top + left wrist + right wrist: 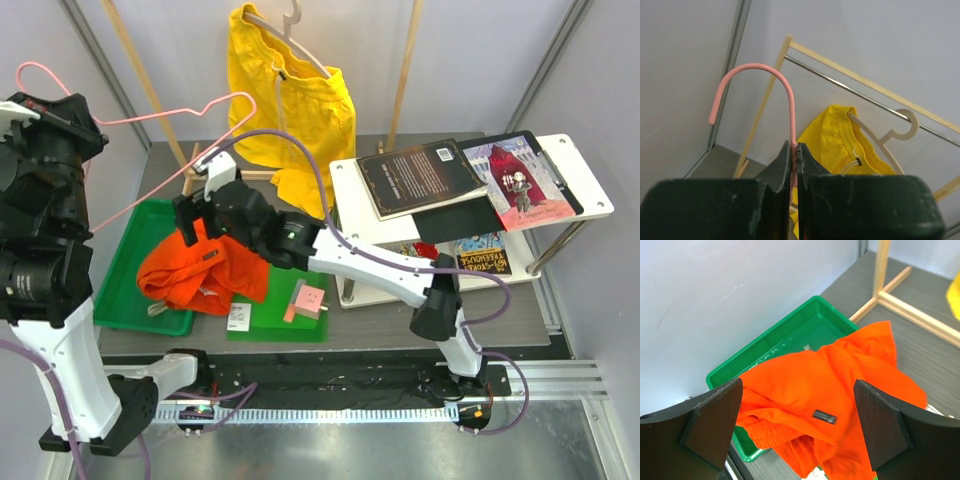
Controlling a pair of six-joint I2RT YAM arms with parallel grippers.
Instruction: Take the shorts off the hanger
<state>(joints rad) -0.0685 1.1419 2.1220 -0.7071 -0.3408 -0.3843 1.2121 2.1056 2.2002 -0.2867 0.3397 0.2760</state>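
On the left, the left tool (pixel 793 146) is pressed together on the neck of a pink wire hanger (pixel 792 110), which it holds up off the worktop (pixel 400 325) with nothing hanging from it. A little nearer the arm bases, the right tool (pixel 797 415) hangs with its fingers spread wide and nothing between them, well above the orange-red shorts (pixel 195 270). These lie crumpled, partly in the green tray (pixel 130 260) and partly spilling over its right edge onto the worktop. At the back, the yellow shorts (pixel 290 100) hang on a cream hanger (pixel 890 132), whose hook sits over the rail of a wooden rack (pixel 840 64). By my reading the task is about half done: the orange-red pair is off its hanger and set down, while the yellow pair has yet to be taken off. The pink hanger also seems to need a place to go. Counted: two pairs of shorts, one free and one hung; two hangers, one bare and one loaded; one tray; one rack; and two arms, each with one tool.
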